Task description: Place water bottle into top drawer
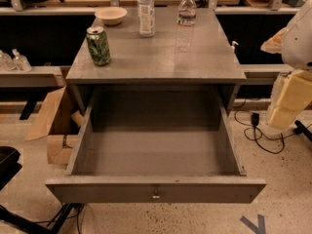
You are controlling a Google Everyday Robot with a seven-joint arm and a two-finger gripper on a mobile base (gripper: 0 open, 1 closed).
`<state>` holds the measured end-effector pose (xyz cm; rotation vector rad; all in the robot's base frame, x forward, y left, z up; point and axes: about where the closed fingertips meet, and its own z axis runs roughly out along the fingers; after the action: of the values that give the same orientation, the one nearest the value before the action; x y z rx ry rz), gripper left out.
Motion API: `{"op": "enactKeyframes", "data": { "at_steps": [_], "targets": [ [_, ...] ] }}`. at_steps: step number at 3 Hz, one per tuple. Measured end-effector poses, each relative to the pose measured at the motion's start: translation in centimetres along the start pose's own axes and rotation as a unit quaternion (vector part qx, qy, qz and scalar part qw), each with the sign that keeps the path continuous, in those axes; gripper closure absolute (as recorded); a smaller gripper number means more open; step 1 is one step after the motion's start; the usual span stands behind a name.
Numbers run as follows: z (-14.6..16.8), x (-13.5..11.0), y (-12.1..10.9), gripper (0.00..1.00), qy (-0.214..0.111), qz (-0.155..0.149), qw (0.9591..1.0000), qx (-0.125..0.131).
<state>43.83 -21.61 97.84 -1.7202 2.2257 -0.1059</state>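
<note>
The water bottle point(186, 21) is small and clear with a white cap. It stands upright at the back right of the grey cabinet top point(156, 62). The top drawer point(97, 190) is pulled fully out toward me, with nothing in it and a small metal pull point(156, 195) at the centre of its front panel. My gripper point(290, 104) shows as white and cream parts at the right edge of the view. It is beside the cabinet, well apart from the bottle, and holds nothing that I can see.
A taller bottle with a white printed label point(146, 11), a green drink can point(98, 45) and a pale bowl point(110, 14) also stand on the cabinet top. A cardboard box point(56, 126) lies left of the drawer. Cables point(258, 135) trail on the floor at the right.
</note>
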Motion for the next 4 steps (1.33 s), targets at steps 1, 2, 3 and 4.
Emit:
{"op": "enactKeyframes", "data": {
  "at_steps": [1, 2, 3, 4],
  "targets": [
    [0.0, 0.0, 0.0, 0.00, 0.000, 0.000, 1.0000, 0.000],
    [1.6, -0.2, -1.4, 0.00, -0.029, 0.003, 0.9994, 0.017],
    [3.7, -0.6, -6.0, 0.00, -0.095, 0.017, 0.9937, 0.058],
    [5.1, -1.2, -11.8, 0.00, -0.178, 0.066, 0.9770, 0.098]
  ]
}}
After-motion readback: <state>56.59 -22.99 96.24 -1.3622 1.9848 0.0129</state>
